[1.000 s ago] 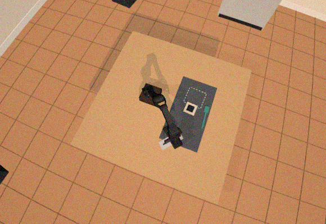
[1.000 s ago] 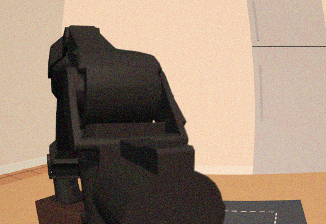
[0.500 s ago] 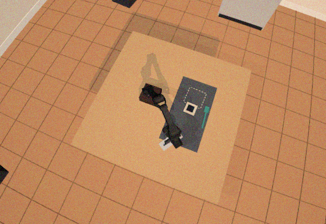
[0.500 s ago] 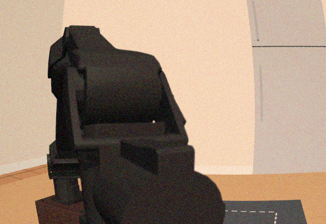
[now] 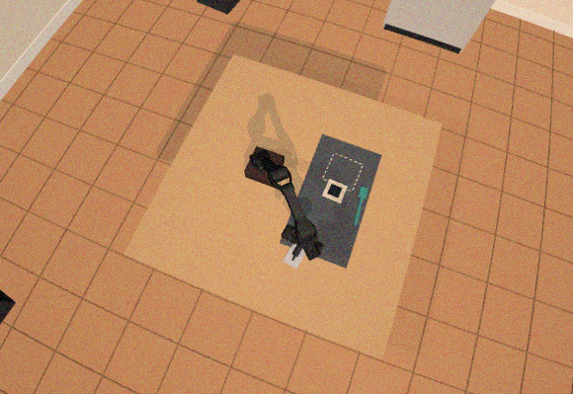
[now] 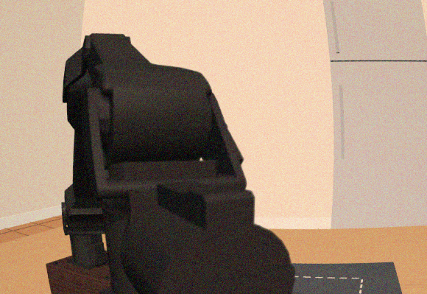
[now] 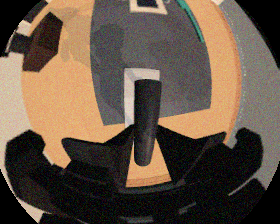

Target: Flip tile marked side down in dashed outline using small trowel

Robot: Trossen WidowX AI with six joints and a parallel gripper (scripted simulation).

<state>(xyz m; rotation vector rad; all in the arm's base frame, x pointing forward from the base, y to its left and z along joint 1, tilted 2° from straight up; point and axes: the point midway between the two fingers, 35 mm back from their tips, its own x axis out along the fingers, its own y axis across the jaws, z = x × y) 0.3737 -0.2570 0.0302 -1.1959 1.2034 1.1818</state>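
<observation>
The tile (image 5: 335, 191) (image 7: 147, 9) is pale with a dark square on its upper face. It lies flat on the dark mat (image 5: 336, 240) (image 6: 383, 275) (image 7: 186, 75), at the near edge of the dashed outline (image 5: 349, 159), mostly outside it. The small trowel has a black handle (image 7: 148, 120) and a pale blade (image 5: 288, 261) (image 7: 129, 95); it is at the mat's near left corner. My gripper (image 5: 298, 249) (image 7: 144, 127) is shut on the handle. Whether the blade touches the surface cannot be told. The arm hides the trowel in the exterior view.
A teal tool (image 5: 363, 193) (image 7: 193, 20) with a square head and thin handle lies along the mat's right side, right of the tile. The arm stands on a dark brown base block (image 5: 257, 173) (image 6: 73, 278) (image 7: 43, 45) on the table, left of the mat.
</observation>
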